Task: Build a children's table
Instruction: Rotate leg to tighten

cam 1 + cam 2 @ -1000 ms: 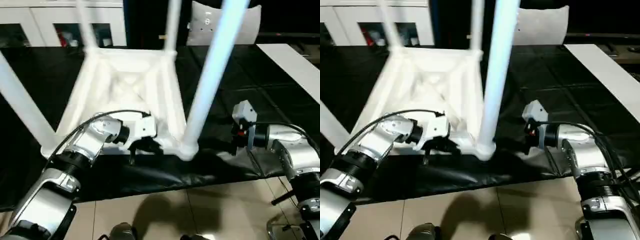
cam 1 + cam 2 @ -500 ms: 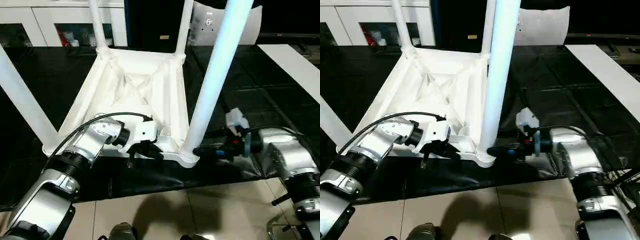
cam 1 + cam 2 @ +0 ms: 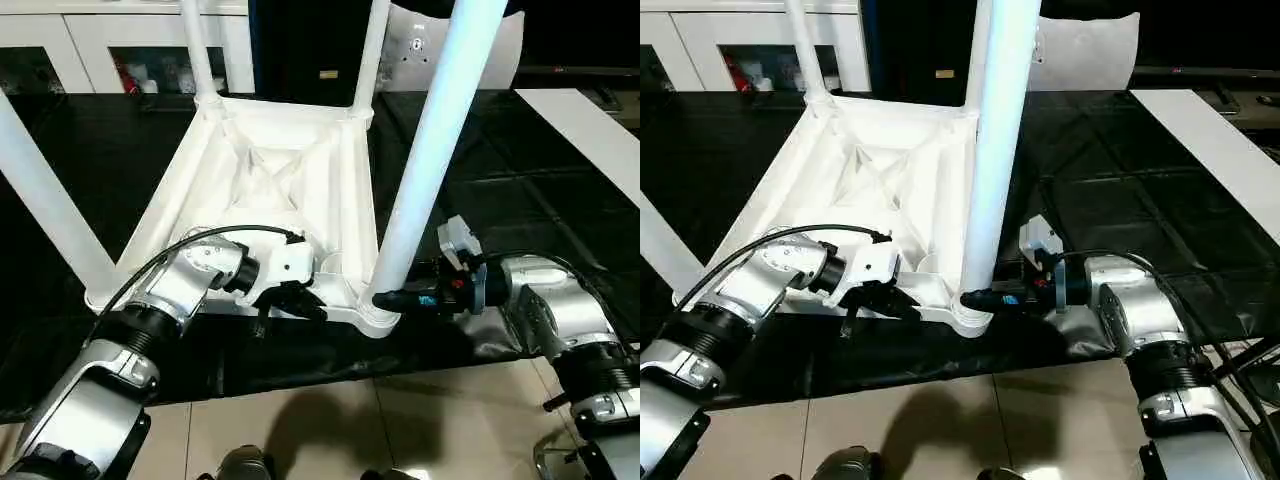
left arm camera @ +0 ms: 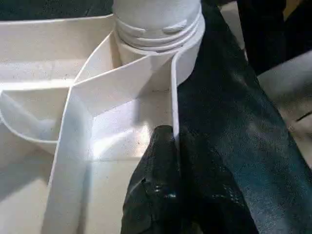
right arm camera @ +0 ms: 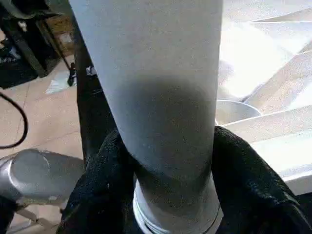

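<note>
Table assembly on a black-covered counter (image 3: pixel 560 190): the white children's table (image 3: pixel 270 190) lies upside down at the centre of the head-camera frame, ribbed underside up, its four tubular legs rising from the corner sockets toward the top and left edges.

The left gripper (image 3: pixel 290 298), at lower centre-left, has its black fingers (image 4: pixel 156 195) pinched shut on the thin rim wall of the near edge, one finger inside the rim and one outside, as the left wrist view shows. Just beside that grip stands the near right corner socket.

The right gripper (image 3: pixel 985 298), reaching in from the lower right of the frame, has its fingers (image 5: pixel 105 185) closed around the base of the near right leg (image 3: pixel 425 150), one on each side of the tube just above the threaded collar. In the right wrist view both pads appear to touch the leg.

A white cabinet (image 3: pixel 110 40) with dark glass compartments runs along the upper left. Beige floor tiles (image 3: pixel 400 430) fill the bottom of the frame.
</note>
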### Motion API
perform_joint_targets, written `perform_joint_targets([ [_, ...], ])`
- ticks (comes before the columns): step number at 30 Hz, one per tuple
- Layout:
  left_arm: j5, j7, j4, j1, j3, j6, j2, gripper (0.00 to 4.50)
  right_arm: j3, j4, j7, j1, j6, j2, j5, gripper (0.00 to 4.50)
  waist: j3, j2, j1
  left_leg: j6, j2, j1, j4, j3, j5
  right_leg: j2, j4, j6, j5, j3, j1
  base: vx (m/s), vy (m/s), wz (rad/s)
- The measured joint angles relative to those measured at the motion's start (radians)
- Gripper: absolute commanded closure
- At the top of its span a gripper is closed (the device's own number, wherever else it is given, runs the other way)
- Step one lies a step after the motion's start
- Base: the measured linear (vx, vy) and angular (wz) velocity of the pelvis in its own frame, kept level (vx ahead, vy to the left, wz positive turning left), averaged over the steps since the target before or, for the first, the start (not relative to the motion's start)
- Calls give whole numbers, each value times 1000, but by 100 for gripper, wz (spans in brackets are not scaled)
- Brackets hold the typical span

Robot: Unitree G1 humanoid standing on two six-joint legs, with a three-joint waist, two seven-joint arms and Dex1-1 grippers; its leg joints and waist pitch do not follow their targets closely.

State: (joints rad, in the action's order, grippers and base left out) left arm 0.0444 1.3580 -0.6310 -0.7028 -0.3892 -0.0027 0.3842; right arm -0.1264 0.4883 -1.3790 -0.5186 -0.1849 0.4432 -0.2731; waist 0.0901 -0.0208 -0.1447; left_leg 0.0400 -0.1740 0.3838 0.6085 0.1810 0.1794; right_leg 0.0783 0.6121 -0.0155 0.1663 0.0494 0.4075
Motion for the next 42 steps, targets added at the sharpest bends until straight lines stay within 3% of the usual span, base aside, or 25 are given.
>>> perform_joint_targets([
  [4,0,-63,1,3,24,69,-16,450,15,-8,97,1,-21,-32,11,255,0,1,10,1,0,-2,0,0,0,0,0,1,0,0,0,0,0,0],
  [8,11,-262,-15,-8,83,205,-102,450,79,30,380,-33,-45,-117,67,256,2,3,55,2,1,-2,0,0,-1,0,-2,4,2,0,1,0,0,0],
  [12,19,-414,-31,-29,117,296,-175,450,110,85,588,-95,-87,-177,93,257,2,4,87,2,1,-2,-1,0,-1,0,-2,4,2,0,4,0,0,0],
  [17,44,-613,-54,-72,151,384,-274,450,171,168,847,-184,-120,-268,104,257,2,4,105,4,0,3,-4,0,-2,0,-2,-5,-5,2,11,0,0,0],
  [19,53,-653,-54,-80,153,399,-294,450,177,184,892,-198,-103,-283,120,257,2,4,106,4,0,3,-5,0,-2,0,-2,-4,-5,3,12,65,-4,-2],
  [20,60,-673,-54,-85,156,402,-303,450,176,190,914,-207,-93,-289,129,202,2,4,106,4,0,4,-8,0,-2,0,-3,-4,-5,4,13,62,-7,0],
  [21,62,-687,-54,-87,157,405,-310,450,176,196,927,-213,-84,-293,133,189,2,4,105,3,0,5,-10,0,-2,0,-4,-4,-4,5,15,57,-10,1],
  [28,62,-681,-49,-91,151,411,-323,450,186,180,922,-187,-66,-294,126,134,2,4,83,-4,-2,6,-13,0,-4,0,-4,-9,2,10,15,8,-1,0],
  [36,61,-606,-48,-82,122,356,-285,450,157,146,799,-108,-22,-218,126,62,6,10,65,3,-2,3,-13,-1,-2,1,-4,-8,1,11,12,0,0,0],
  [39,61,-545,-56,-79,103,299,-256,450,154,134,710,-84,-1,-140,126,34,6,12,54,3,-2,4,-13,-1,-2,1,-3,-8,1,11,12,0,0,0],
  [42,62,-494,-69,-80,99,255,-215,450,152,109,625,-70,15,-99,116,13,6,12,54,2,-3,4,-12,-1,-2,1,-3,-8,1,12,12,0,0,0],
])
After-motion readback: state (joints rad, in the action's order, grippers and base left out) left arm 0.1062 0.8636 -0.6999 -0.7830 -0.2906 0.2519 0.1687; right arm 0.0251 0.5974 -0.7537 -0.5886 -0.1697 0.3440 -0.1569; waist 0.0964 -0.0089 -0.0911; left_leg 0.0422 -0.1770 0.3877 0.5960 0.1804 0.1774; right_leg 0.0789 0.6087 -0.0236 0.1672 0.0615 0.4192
